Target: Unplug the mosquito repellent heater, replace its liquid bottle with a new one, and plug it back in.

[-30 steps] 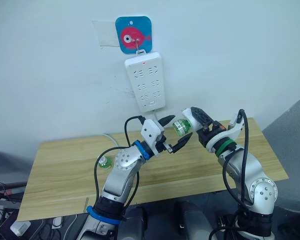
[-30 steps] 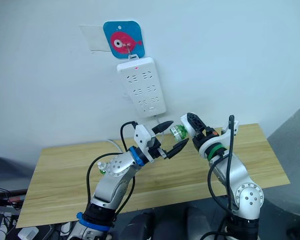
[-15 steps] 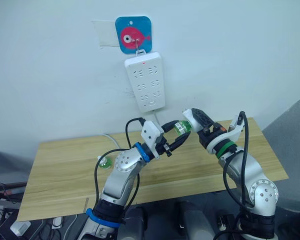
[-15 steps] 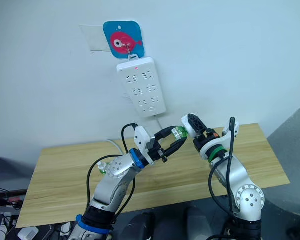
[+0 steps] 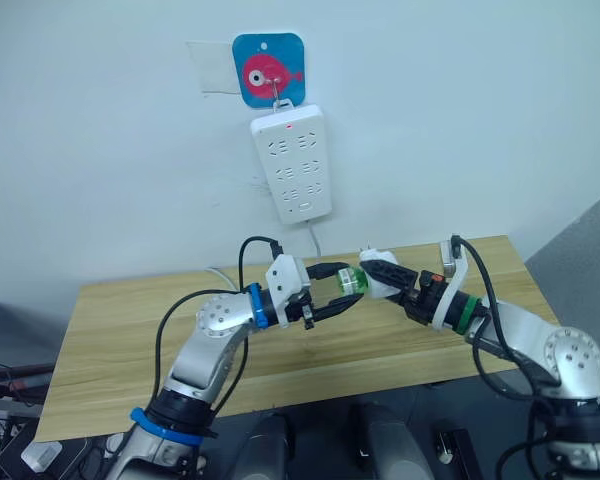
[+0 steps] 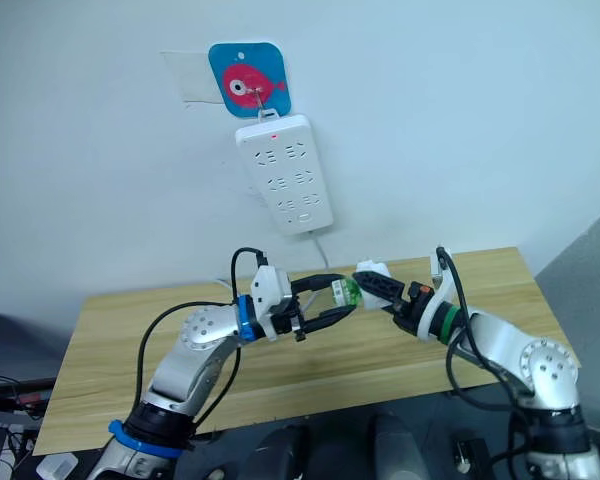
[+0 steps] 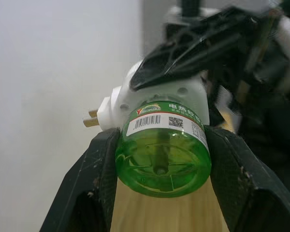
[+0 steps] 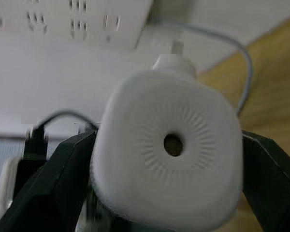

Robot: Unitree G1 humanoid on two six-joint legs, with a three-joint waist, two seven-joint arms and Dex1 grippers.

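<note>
A long wooden table (image 5: 120,340) is running along the white wall, and at about twelve o'clock above it a white power strip (image 5: 294,163) is hanging from a hook under a blue fish sticker (image 5: 268,68), every socket free. Out over the middle of the table the two arms are meeting tip to tip. The right gripper (image 5: 380,272) is clamping the white heater (image 5: 376,275) by its sides, vent hole facing back along that arm, plug prongs sticking out sideways. The left gripper (image 5: 342,290) is closing narrowly around the green bottle (image 5: 351,282), one finger (image 7: 94,186) pressing each flank just below the label, and the bottle's neck is sitting inside the heater. Hidden behind the left arm's elbow, a second small green bottle (image 6: 212,340) is lying on the table. I judge this to be the unscrewing step: the left wrist should be turning about the bottle's own axis while the right hand is keeping the heater steady, without squeezing so hard that the plastic bottle slips or tilts in the threads.
</note>
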